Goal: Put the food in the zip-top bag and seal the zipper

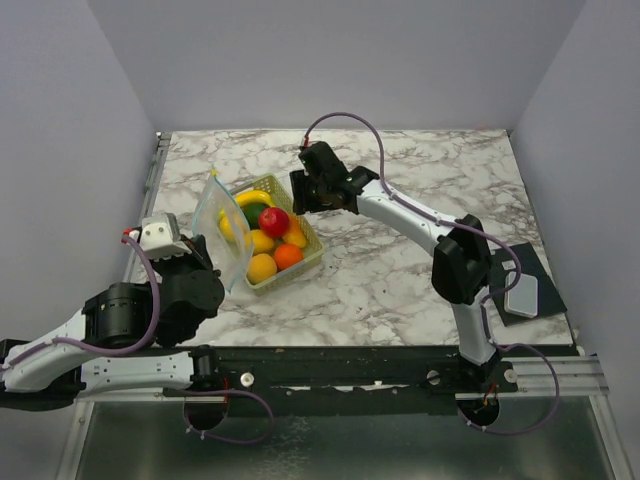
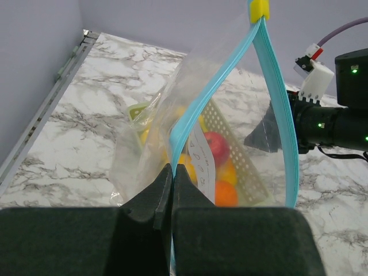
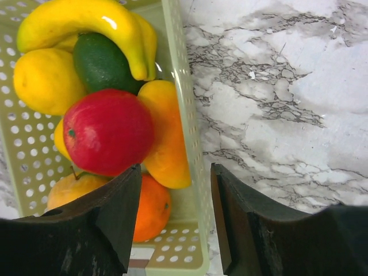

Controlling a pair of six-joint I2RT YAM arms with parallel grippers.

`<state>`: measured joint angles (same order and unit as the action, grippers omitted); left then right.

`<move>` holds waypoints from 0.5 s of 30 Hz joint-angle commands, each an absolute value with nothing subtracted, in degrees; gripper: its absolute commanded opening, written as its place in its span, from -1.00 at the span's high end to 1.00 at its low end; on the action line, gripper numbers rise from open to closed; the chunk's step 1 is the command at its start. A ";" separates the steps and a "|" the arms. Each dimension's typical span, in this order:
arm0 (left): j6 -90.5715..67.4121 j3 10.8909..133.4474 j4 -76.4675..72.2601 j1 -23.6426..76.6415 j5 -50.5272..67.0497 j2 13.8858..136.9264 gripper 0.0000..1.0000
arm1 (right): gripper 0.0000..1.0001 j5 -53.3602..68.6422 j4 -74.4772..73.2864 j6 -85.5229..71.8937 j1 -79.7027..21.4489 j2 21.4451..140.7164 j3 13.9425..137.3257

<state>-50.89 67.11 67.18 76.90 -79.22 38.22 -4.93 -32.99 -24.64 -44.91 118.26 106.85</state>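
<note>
Closest to the left wrist lens, the left jaws are pressed together on the lower edge of the zip-top bag, pinching the clear film right where the zipper comes down to them. From that grip the bag stands upright above the desk with its mouth gaping: the two light blue strips of the zipper split apart and meet again at a yellow slider at the top. In the top view the bag rises just left of a pale yellow-green slotted basket; whether film and basket touch I cannot tell. All the food lies in that basket. A banana curves along one end, with a dark green piece tucked under it and a lemon beside that. A red apple sits on top in the middle, an orange-yellow piece leans against the side wall, and an orange lies lower down. Over that side wall the right jaws stand moderately apart, holding nothing, and straddle it: one finger hangs over the fruit beside the apple, the other over bare marble outside. A dark flat pad with a pale grey object on it lies at the desk's right edge, well apart from the basket.
</note>
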 commanded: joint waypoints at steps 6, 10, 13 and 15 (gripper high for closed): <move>-47.33 69.08 65.63 77.13 -80.70 36.83 1.00 | -0.10 -4.64 -37.01 -22.60 -44.01 128.07 115.61; -45.59 70.05 64.83 77.11 -79.07 36.96 1.00 | -0.01 -5.32 -38.13 -22.41 -43.84 131.35 118.36; -45.18 70.23 64.77 77.14 -77.92 37.56 1.00 | 0.03 -5.45 -38.37 -22.33 -43.70 133.00 119.37; -45.02 70.10 64.69 77.15 -77.38 37.97 1.00 | 0.08 -5.72 -38.36 -22.24 -43.66 133.82 119.69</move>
